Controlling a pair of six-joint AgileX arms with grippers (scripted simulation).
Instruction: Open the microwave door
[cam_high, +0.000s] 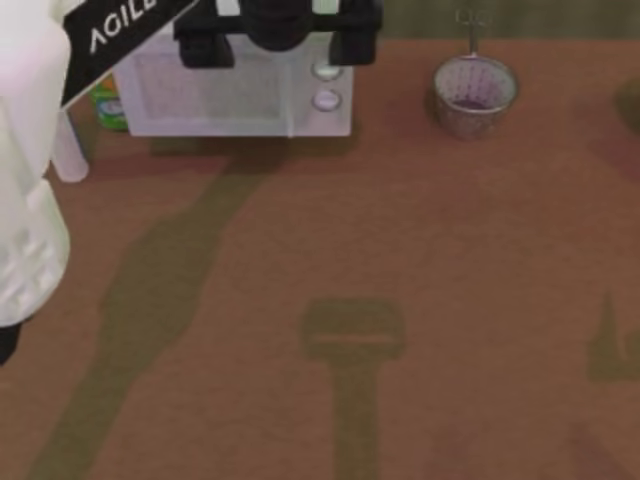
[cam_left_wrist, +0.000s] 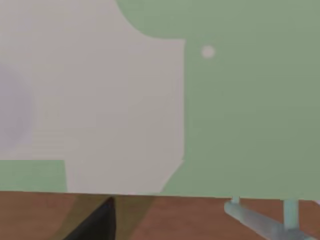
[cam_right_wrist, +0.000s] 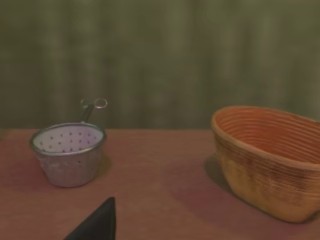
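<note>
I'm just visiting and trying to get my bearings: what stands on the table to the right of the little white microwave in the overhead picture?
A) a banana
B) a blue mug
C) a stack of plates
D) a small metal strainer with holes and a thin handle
D: a small perforated metal strainer sits on the brown table to the right of the microwave, apart from it; the right wrist view also shows it beside a woven basket.

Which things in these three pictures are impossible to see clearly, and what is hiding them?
- Top view: the left gripper sits over the microwave, covering the top of the microwave door; its finger gap cannot be read.
- Left wrist view: mostly a pale surface close up; a handle-like bar below it is only partly in view.
- Right gripper: outside the top view; the right wrist view shows one dark fingertip, the strainer and the basket.
</note>
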